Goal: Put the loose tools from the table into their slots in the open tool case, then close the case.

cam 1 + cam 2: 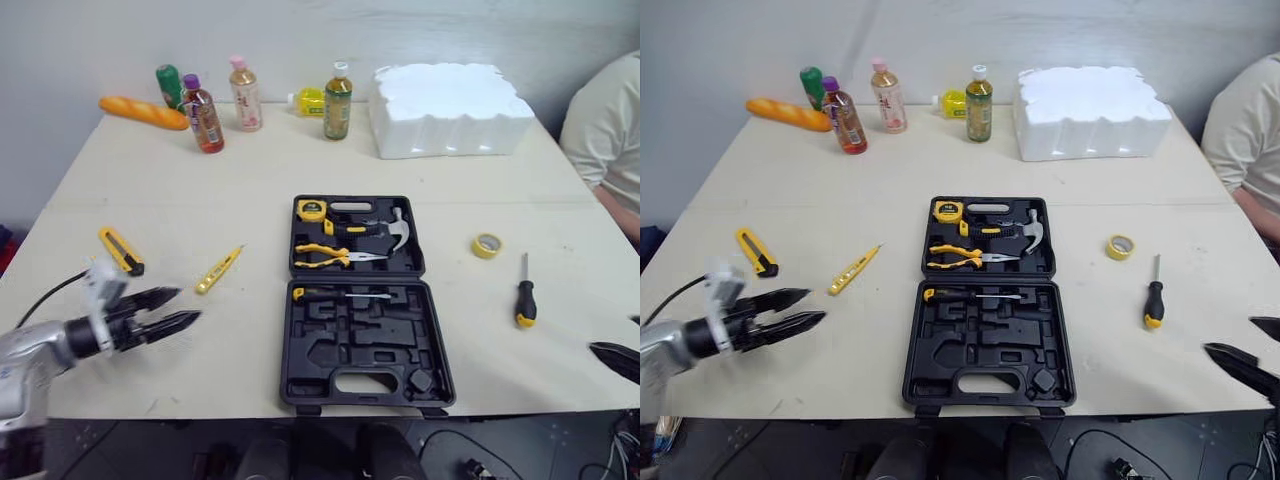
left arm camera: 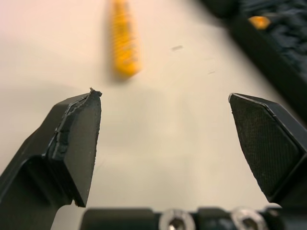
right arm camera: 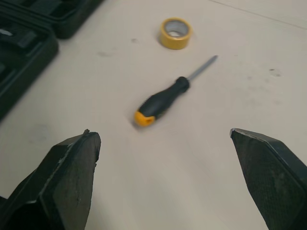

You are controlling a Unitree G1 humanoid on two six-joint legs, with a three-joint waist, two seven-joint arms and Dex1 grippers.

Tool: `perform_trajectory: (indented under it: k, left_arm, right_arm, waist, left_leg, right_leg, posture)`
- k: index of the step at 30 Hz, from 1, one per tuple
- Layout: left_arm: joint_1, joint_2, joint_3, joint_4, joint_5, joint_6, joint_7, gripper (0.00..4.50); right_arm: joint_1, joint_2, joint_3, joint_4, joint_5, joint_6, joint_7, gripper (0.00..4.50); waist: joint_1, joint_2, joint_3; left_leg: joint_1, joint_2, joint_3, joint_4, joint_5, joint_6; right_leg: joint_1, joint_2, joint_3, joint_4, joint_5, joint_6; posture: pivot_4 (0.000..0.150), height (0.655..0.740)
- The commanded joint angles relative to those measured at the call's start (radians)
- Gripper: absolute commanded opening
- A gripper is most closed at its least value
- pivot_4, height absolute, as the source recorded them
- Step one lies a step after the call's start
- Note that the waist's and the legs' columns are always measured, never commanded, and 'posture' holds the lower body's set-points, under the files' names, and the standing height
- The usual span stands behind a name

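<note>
Nearest, the left gripper (image 1: 188,304) hovers low over the surface (image 1: 200,180), its jaws released and empty, aimed toward the slim yellow tester pen (image 1: 218,270). The yellow utility knife (image 1: 120,250) lies near it, farther to the robot's left. The right gripper (image 3: 163,135), jaws likewise spread and empty, faces the black-and-yellow screwdriver (image 3: 160,103), with the yellow tape roll (image 3: 175,33) past it. Between the arms sits the open tool case (image 1: 300,370), several of its moulded slots vacant.

All four loose tools lie flat, so jaws that descend too shallow would likely nudge a tool away, and too deep would scrape the surface. The screwdriver's round handle could roll out of a loose pinch. A tool seated crooked or in the wrong recess would probably keep the lid from shutting. A person's arm (image 1: 610,130) sits close to the right arm's reach.
</note>
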Motion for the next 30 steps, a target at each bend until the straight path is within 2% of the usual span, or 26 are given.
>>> perform_trajectory:
  k: [1, 4, 6, 11, 15, 22, 25, 28, 30]
  left_arm:
    - [0.063, 0.031, 0.173, 0.093, 0.019, -0.049, 0.097, 4.47]
    - [0.079, 0.053, 0.253, 0.194, 0.042, -0.091, 0.175, 4.47]
    - [0.079, 0.062, 0.246, 0.208, 0.040, -0.100, 0.184, 4.47]
    - [0.083, 0.068, 0.222, 0.217, 0.039, -0.120, 0.196, 4.47]
    - [0.051, 0.063, 0.168, 0.171, 0.022, -0.109, 0.202, 4.47]
    - [0.008, 0.123, 0.057, -0.004, -0.100, -0.012, 0.056, 4.47]
    - [-0.030, 0.172, -0.028, -0.117, -0.164, 0.038, -0.023, 4.47]
    - [-0.194, 0.204, -0.169, -0.261, -0.300, 0.124, -0.095, 4.47]
    - [-0.281, 0.206, -0.245, -0.297, -0.328, 0.137, -0.126, 4.47]
  right_arm:
    - [-0.025, -0.036, -0.036, 0.174, -0.065, -0.076, 0.021, 4.50]
    - [-0.055, -0.054, -0.018, 0.300, -0.108, -0.138, 0.029, 4.50]
    - [-0.069, -0.061, -0.009, 0.339, -0.122, -0.166, 0.040, 4.50]
    - [-0.109, -0.077, 0.000, 0.399, -0.138, -0.199, 0.058, 4.50]
    - [-0.133, -0.063, 0.014, 0.369, -0.132, -0.197, 0.046, 4.50]
    - [-0.090, 0.043, -0.007, 0.075, -0.041, -0.059, -0.018, 4.50]
    - [-0.071, 0.114, -0.001, -0.110, 0.018, 0.035, -0.106, 4.50]
    - [-0.076, 0.219, 0.054, -0.319, 0.068, 0.148, -0.284, 4.50]
    - [-0.114, 0.269, 0.103, -0.408, 0.085, 0.213, -0.406, 4.50]
  waist:
    - [0.001, 0.000, 0.000]
    - [-0.004, 0.000, 0.000]
    - [-0.003, -0.001, -0.001]
    - [-0.007, 0.003, 0.000]
    - [-0.008, 0.003, 0.000]
    - [-0.006, 0.003, 0.000]
    - [-0.006, 0.004, 0.000]
    - [0.003, 0.003, 0.000]
    - [-0.002, 0.004, 0.000]
  left_leg:
    - [0.000, 0.000, 0.000, -0.001, 0.000, 0.000]
    - [0.001, 0.000, 0.003, -0.007, 0.000, 0.000]
    - [0.001, 0.000, 0.003, -0.010, 0.000, -0.001]
    - [0.000, 0.000, 0.005, -0.012, -0.002, -0.003]
    - [0.000, 0.001, 0.005, -0.012, -0.002, -0.004]
    - [0.000, 0.002, 0.005, -0.012, -0.002, -0.005]
    - [0.000, 0.002, 0.005, -0.012, -0.002, -0.005]
    - [-0.002, 0.003, 0.004, -0.012, -0.001, -0.007]
    - [-0.004, 0.003, 0.003, -0.011, -0.001, -0.008]
  right_leg:
    - [0.000, 0.000, 0.000, -0.001, 0.000, 0.000]
    - [-0.002, 0.000, 0.001, -0.003, 0.000, 0.000]
    - [-0.004, 0.000, 0.001, -0.003, -0.001, -0.001]
    - [-0.008, 0.000, 0.001, -0.002, 0.005, 0.009]
    - [-0.008, 0.001, 0.001, -0.002, 0.005, 0.009]
    - [-0.008, 0.001, 0.001, -0.001, 0.005, 0.010]
    - [-0.008, 0.001, 0.001, -0.001, 0.005, 0.010]
    - [-0.009, 0.002, 0.000, -0.001, 0.005, 0.010]
    - [-0.010, 0.002, 0.000, -0.001, 0.005, 0.010]
  posture:
    - [0.150, 0.7383]
    - [0.150, 0.7383]
    - [0.150, 0.7383]
    - [0.150, 0.7383]
    - [0.150, 0.7383]
    - [0.150, 0.7383]
    - [0.150, 0.7383]
    - [0.150, 0.7383]
    - [0.150, 0.7383]
